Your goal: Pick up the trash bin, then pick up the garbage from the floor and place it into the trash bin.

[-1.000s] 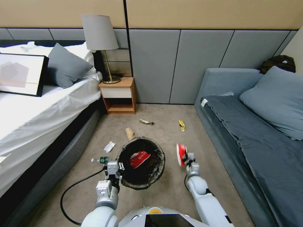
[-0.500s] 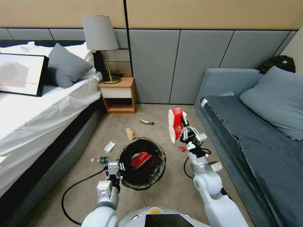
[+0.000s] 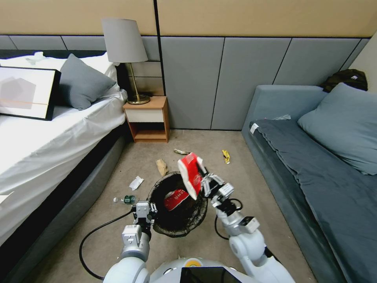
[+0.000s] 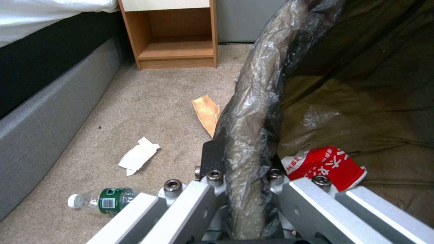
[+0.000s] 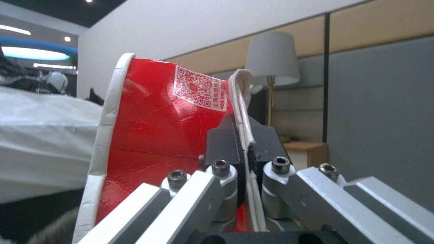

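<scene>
Garbage is on its way in: the right claw (image 3: 204,181) is clamped on a flattened red-and-white carton (image 3: 189,174), pads pinching its white folded edge, as the right wrist view shows close up (image 5: 244,149). It hangs tilted above the far rim of the bin (image 3: 157,228), just over the opening. That carton looks light and crushed thin, creased card with a glossy skin, so I'd judge it slips easily and bends under its own flap; the doubled edge seam is the sensible place to hold, and that is where the pads sit. Over on the other side, the left claw (image 3: 143,211) is clenched on the bin's left rim, one finger (image 4: 212,159) outside and one inside, biting through the dark bag (image 4: 253,112) folded over the lip. The bin reads as a light plastic pail, and the bag film is slick and loose, so a rim grip could slide. Inside the bin lies another red carton (image 4: 325,166) on the bag's wrinkled bottom; plenty of room left. Out on the floor (image 3: 204,243): a bottle (image 3: 125,199), a tissue (image 3: 136,182), a brown paper bag (image 3: 161,166), a dark peel (image 3: 182,151) and a yellow wrapper (image 3: 226,156).
</scene>
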Motion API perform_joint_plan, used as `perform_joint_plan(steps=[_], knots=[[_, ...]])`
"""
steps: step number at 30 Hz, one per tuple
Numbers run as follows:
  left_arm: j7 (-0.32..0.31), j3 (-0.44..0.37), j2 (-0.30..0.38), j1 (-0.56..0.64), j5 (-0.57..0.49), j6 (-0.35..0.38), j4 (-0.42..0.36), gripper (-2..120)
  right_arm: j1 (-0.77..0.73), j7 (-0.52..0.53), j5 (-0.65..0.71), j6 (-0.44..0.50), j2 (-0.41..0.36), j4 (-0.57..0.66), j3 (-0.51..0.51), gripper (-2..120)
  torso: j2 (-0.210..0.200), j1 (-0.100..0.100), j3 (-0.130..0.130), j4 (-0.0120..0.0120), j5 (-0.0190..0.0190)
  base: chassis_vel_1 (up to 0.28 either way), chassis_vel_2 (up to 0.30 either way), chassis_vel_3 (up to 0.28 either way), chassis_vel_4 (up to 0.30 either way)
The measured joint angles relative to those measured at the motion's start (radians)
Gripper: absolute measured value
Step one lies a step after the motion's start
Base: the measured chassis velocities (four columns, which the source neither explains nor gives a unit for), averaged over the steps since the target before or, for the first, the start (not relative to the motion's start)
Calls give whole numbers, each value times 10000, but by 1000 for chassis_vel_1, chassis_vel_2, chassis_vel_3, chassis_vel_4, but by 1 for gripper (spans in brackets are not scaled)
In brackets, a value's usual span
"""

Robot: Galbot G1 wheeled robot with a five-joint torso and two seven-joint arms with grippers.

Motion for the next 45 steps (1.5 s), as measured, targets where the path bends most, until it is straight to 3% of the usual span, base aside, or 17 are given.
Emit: perform_joint_plan(steps=[9, 23, 25, 29, 31, 35, 38, 45], knots=[[2, 64, -30, -22, 66, -2, 34, 0, 288, 111, -93, 2, 305, -987, -168, 0, 0, 0, 0, 0, 0, 0, 0, 0, 0], [10, 164, -46, -95, 58, -2, 93, 0, 255, 121, -456, -18, 385, -1345, -310, 2, 0, 0, 0, -1, 0, 0, 0, 0, 0], [10, 176, -47, -97, 58, -2, 94, 0, 266, 119, -502, -29, 384, -1375, -348, 13, 0, 0, 0, -1, 0, 0, 0, 0, 0], [11, 187, -50, -97, 57, -2, 95, 0, 271, 119, -548, -34, 385, -1385, -392, 22, 0, 1, 0, -1, 0, 0, 0, 0, 0], [16, 193, -52, -100, 57, -2, 102, 0, 266, 119, -579, -37, 380, -1389, -454, 34, 0, 0, 0, -1, 0, 0, 0, 0, 0], [21, 204, -53, -104, 56, -2, 106, 0, 284, 119, -589, -51, 351, -1400, -475, 44, 0, 0, 0, -1, 0, 0, 0, 0, 0], [22, 198, -46, -116, 57, -2, 118, 0, 271, 124, -601, -53, 306, -1412, -479, 59, 0, 0, 0, 0, 0, 0, 0, 0, 0], [21, 199, -32, -125, 57, -4, 128, 0, 198, 134, -645, -51, 259, -1358, -518, 83, -1, 0, 0, -1, 0, 0, 0, 0, 0]])
